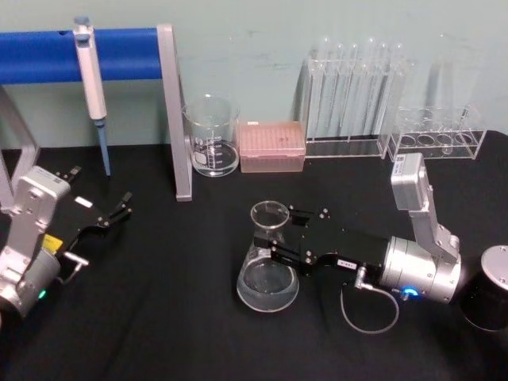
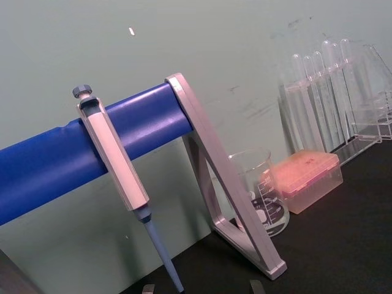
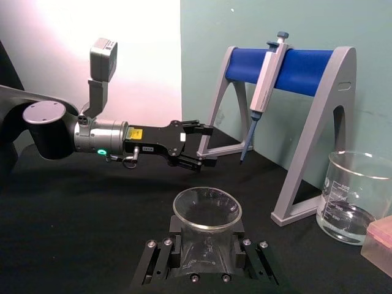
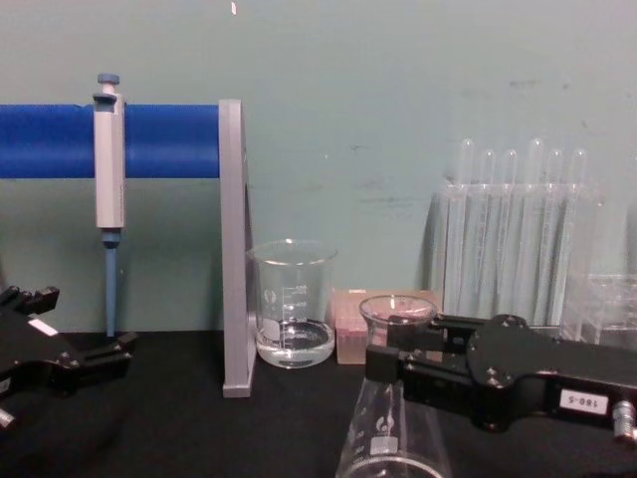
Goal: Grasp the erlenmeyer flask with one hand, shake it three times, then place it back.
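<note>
My left gripper (image 1: 123, 205) sits at the left side of the black table (image 1: 159, 333). Its jaws are open, it holds nothing, and it is well apart from the glass things. Behind it a pipette (image 1: 90, 75) hangs on the blue stand, and a glass beaker (image 1: 213, 139) stands farther back, near the wall. The erlenmeyer flask (image 1: 268, 274) is in the middle of the table, in front of the beaker and well apart from it. It is held straight up, with its wide round base a little above the table. Its long line runs up and down, and its open mouth points at the ceiling. My right gripper (image 1: 279, 232) reaches in from the right, lying flat and level. Its two jaws sit on each side of the narrow neck, just under the flared rim, and they look closed on the glass. I think I am at the place-back step: the flask is held, its base looks to be still a little off the table, and the shaking is most likely done. Next I need to lower it straight down, onto the table. I must keep the squeeze firm, because smooth glass can slip. Then I open my jaws and leave it standing, with the mouth up, away from the beaker.
</note>
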{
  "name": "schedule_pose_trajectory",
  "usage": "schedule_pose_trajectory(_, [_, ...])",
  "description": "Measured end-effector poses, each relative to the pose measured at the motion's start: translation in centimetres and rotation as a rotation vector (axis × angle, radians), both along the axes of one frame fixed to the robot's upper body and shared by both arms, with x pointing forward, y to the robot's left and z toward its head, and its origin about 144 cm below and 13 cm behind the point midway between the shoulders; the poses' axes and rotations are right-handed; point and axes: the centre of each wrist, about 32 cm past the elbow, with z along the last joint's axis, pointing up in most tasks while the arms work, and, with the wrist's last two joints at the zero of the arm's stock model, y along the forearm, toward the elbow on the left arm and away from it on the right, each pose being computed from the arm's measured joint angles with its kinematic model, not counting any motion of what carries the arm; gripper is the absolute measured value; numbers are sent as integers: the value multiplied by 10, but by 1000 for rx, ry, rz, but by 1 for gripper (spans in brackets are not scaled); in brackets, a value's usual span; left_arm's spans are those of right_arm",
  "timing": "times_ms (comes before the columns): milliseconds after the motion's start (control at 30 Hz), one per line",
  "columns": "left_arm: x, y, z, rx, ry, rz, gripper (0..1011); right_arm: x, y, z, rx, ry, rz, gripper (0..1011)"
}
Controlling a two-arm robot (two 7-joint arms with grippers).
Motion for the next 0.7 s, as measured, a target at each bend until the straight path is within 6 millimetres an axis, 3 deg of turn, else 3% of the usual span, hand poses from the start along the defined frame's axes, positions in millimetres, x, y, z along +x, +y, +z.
schedule_pose_trajectory(700, [0, 0, 0, 0, 0, 0, 1001, 0, -1, -5, -7, 17, 0, 458])
